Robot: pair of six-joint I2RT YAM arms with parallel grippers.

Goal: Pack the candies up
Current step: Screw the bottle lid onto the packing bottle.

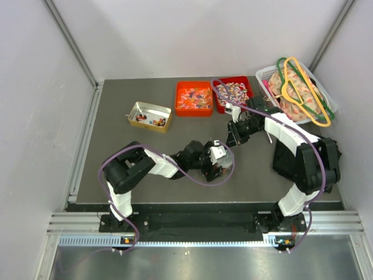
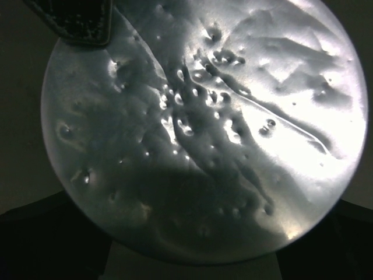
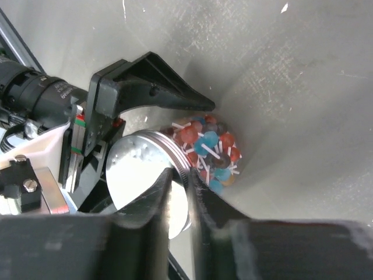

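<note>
A: What do the right fingers do?

B: The right gripper (image 3: 186, 185) has its fingers almost together, and only a thin slit is between them. The rim of a silver lid (image 3: 143, 175) goes into this slit. If they press it or only touch it, I cannot tell.

A: And the left fingers?

B: The left gripper (image 1: 220, 162) is spread wide around a clear jar (image 1: 225, 156) and holds it upright. One black finger (image 3: 169, 93) lies along the jar's wall, and its tip reaches past the lid. The other finger is hidden. In the left wrist view the dented lid fills almost all of the picture.

A: Where are the candies?

B: Some candies (image 3: 207, 149), red and blue on white sticks, are packed inside the jar, just behind the lid and just beyond the right fingertips. More lie beyond the right fingers, in an orange tray (image 1: 194, 83) and in a red tray (image 1: 242, 79) beside it. A few lie in a tin (image 1: 150, 105), beyond the left fingers and further left.

A: Anything more?

B: A white basket (image 1: 265, 71) with hangers (image 1: 303, 87) stands to the right of the red tray.
</note>
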